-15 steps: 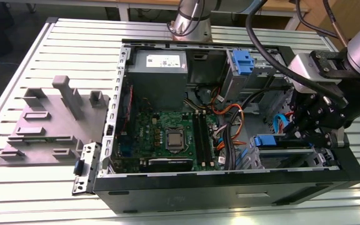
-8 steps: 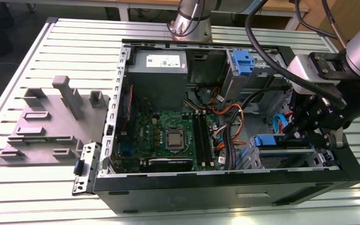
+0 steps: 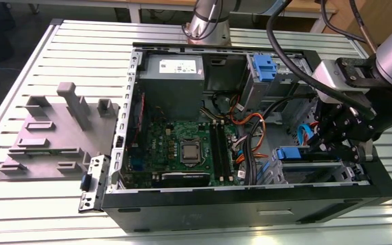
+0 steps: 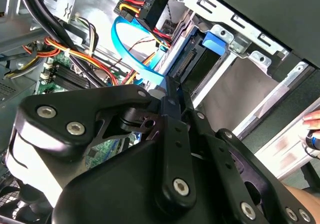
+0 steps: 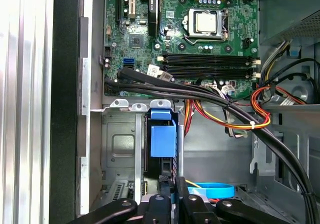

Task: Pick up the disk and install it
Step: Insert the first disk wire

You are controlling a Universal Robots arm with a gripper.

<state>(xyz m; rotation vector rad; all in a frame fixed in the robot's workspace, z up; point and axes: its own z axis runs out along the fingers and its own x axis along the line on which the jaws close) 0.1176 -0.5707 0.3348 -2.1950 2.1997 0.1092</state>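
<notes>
PC case (image 3: 250, 206) lies open on its side on the slatted alu bench (image 3: 19, 92), motherboard (image 3: 182, 148) up, CPU (image 5: 206, 22) bare in its socket. Grey PSU (image 3: 172, 76) sits at the case's far end, next to a 2nd blue bracket (image 3: 263, 66) in the upper drive cage.

The disk (image 5: 162, 140) is in the lower drive bay (image 5: 120, 149) at the near corner of the case on the exterior view's right, standing on edge in the slot; its blue rail/handle faces outward, and in the second wrist view its dark connector end (image 4: 192, 64) shows between the metal cage walls. Blue SATA cable (image 4: 131, 54) loops just beside it, w/ orange-yellow-black power wiring (image 5: 235, 116) draped across the board edge.

Claw (image 5: 172, 191) hangs at the disk's end away from the blue handle, fingers (image 4: 172, 101) drawn close together, pads nearly meeting; can't tell if they pinch anything or touch the rail.

Grey foam fixture block (image 3: 53, 132) sits on the bench towards the exterior view's left, apart from the case. A hand (image 4: 312, 126) shows at the edge of the second wrist view.
</notes>
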